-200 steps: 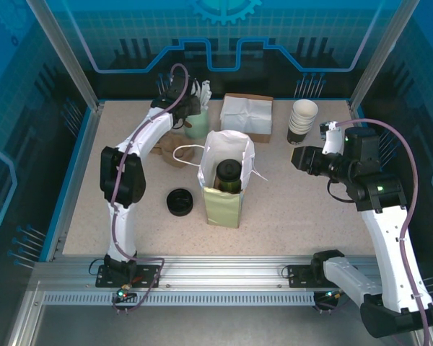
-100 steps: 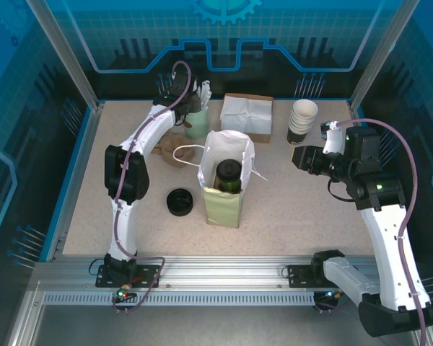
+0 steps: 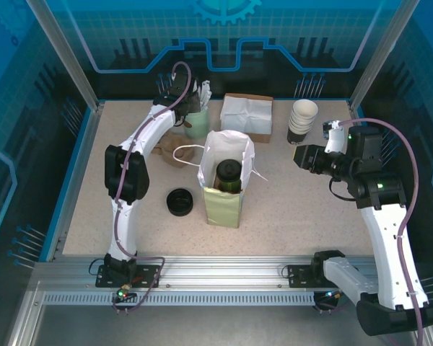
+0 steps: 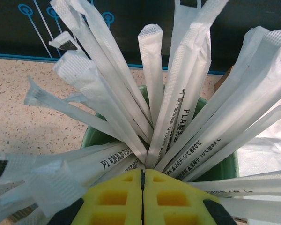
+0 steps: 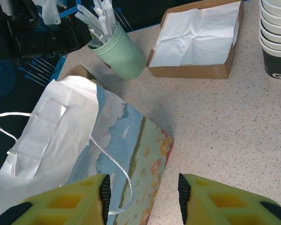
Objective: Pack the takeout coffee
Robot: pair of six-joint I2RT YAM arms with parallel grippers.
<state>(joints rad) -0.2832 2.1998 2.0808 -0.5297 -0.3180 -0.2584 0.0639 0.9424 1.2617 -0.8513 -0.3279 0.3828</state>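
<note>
Pressing together with no gap at their seam, the yellow fingers of the left gripper (image 4: 142, 174) sit at the mouth of the pale green cup (image 4: 227, 169), where a fan of paper-wrapped straws (image 4: 152, 84) spreads out; whether a wrapper is caught between them cannot be told. Several wrappers carry black print reading "PLA" followed by Chinese characters, with more small print too fine to read. In the top view this cup stands near the back edge of the speckled table (image 3: 310, 209), just left of centre, beside an open cardboard box of white napkins (image 3: 247, 115). The takeout coffee (image 3: 228, 175) stands inside the upright paper bag (image 3: 222, 207) at the table's middle, its black lid visible through the open top. The bag is white inside and its outside bears a pastel printed pattern with no words readable. The right gripper (image 5: 143, 192) hangs with its fingers apart and nothing between them, just right of the bag. A stack of lidless paper cups (image 5: 275, 42) at the far right shows the white letters "GO" on its dark side. A squat stack of black lids (image 3: 179, 202) lies left of the bag.
</note>
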